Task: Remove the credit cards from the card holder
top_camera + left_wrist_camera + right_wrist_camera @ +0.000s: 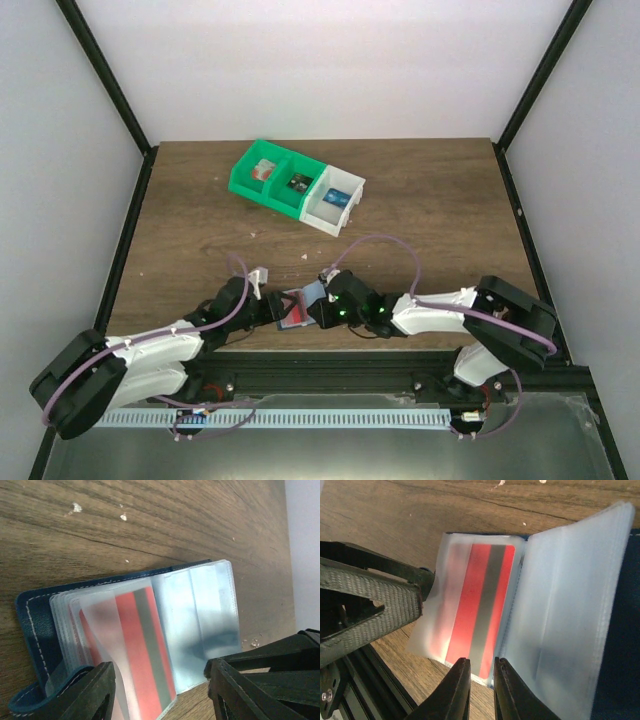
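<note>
Now the opened card holder (35, 625) is straddled by the left gripper (160, 672), jaws parted; the right gripper (481, 667) is nearly closed at a red credit card (482, 605), whose edge may or may not be gripped.

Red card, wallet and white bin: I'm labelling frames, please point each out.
red card (487, 607), right wrist view, grey stripe
wallet (35, 630), left wrist view, navy cover
white bin (320, 222), top view, near wall

Left fingers (95, 692) spread wide, right fingers (455, 690) perhaps pinching
</note>
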